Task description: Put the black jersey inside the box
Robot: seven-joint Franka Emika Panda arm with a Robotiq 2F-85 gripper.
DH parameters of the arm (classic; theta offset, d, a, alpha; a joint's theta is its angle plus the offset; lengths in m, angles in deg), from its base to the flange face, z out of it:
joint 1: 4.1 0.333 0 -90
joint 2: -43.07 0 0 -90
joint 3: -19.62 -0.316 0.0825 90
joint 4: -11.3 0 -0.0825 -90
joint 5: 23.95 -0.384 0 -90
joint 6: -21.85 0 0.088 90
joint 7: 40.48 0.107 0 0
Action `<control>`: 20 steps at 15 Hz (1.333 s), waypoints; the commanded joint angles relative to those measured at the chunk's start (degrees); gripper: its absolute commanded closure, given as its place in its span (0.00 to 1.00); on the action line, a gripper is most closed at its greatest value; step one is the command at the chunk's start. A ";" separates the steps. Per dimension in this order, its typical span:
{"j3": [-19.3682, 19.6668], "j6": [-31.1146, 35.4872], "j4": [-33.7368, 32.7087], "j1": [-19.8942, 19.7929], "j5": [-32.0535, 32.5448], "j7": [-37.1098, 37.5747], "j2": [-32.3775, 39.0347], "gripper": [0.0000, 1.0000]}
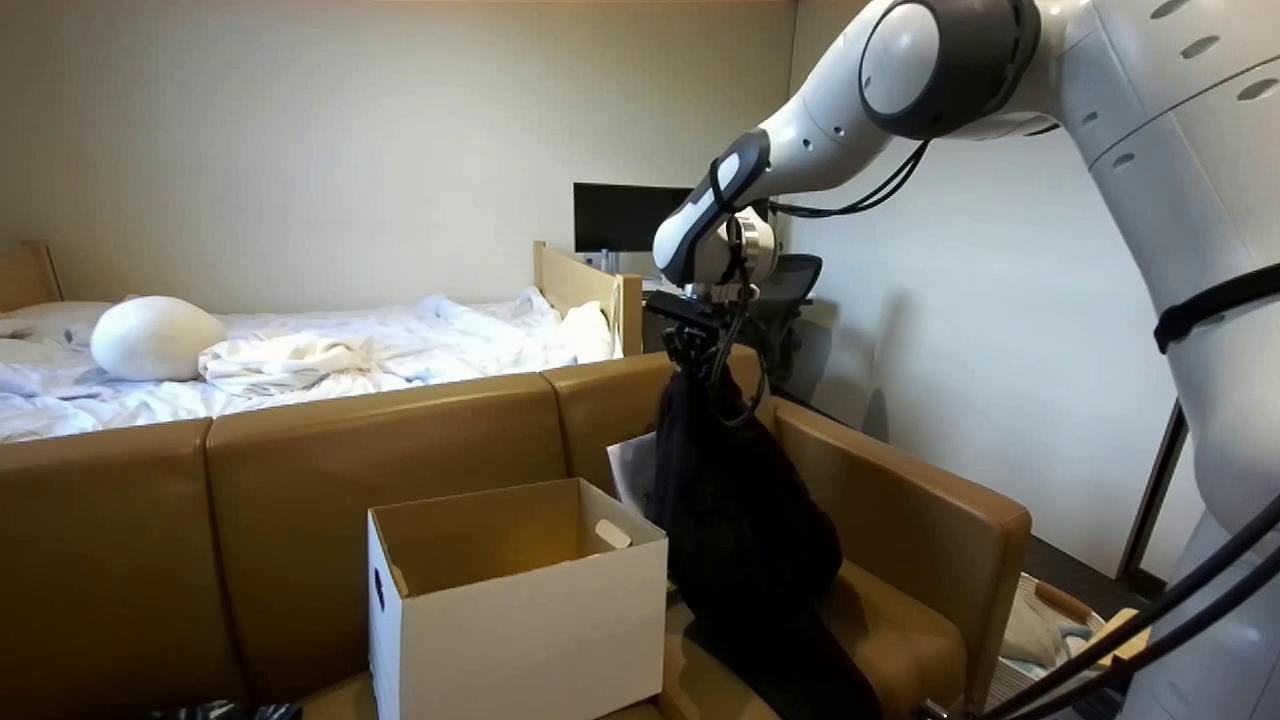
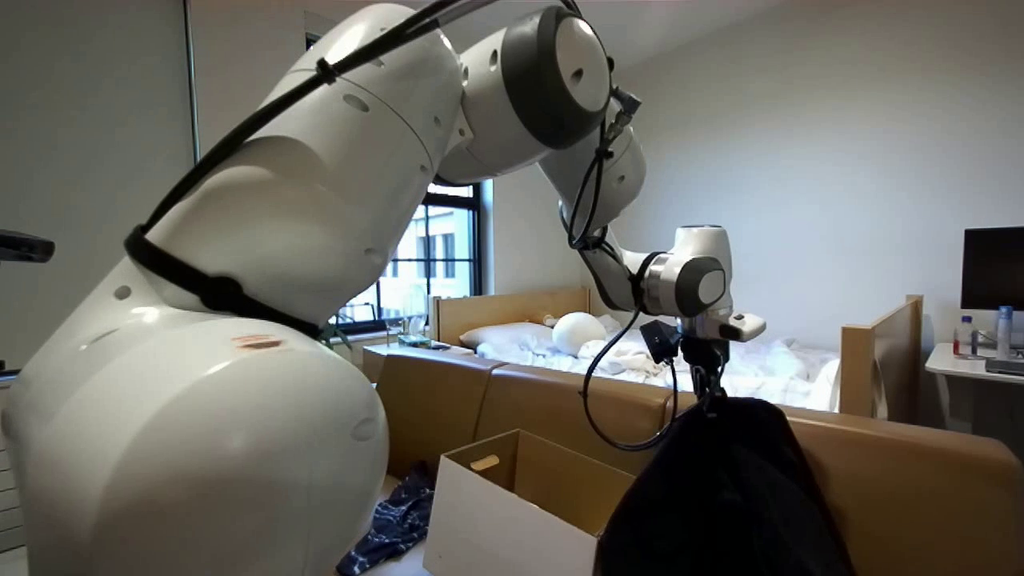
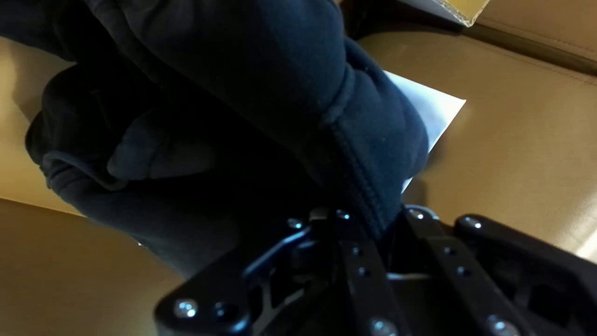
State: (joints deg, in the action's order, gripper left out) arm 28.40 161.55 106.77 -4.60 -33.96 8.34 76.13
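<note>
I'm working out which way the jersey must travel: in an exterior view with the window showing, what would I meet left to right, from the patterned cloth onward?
Patterned cloth, box, black jersey, wooden footboard, short bottle, taller bottle.

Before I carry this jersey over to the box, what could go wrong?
The black jersey hangs well below the top edge of the box, so it might snag there and drag the box. It is held only at its top in the gripper, so its weight could work it loose. It also hides part of a white sheet, which it may sweep along.
</note>
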 commanded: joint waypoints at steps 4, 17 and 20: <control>0.29 1.00 3.21 0.62 1.39 -0.48 -3.32 0.92; 14.92 16.84 16.22 19.64 42.91 30.92 -30.79 0.92; 15.06 16.21 15.54 21.97 57.04 44.14 -36.75 0.92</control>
State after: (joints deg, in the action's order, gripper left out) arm 42.63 178.10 121.29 14.93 11.97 42.22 46.62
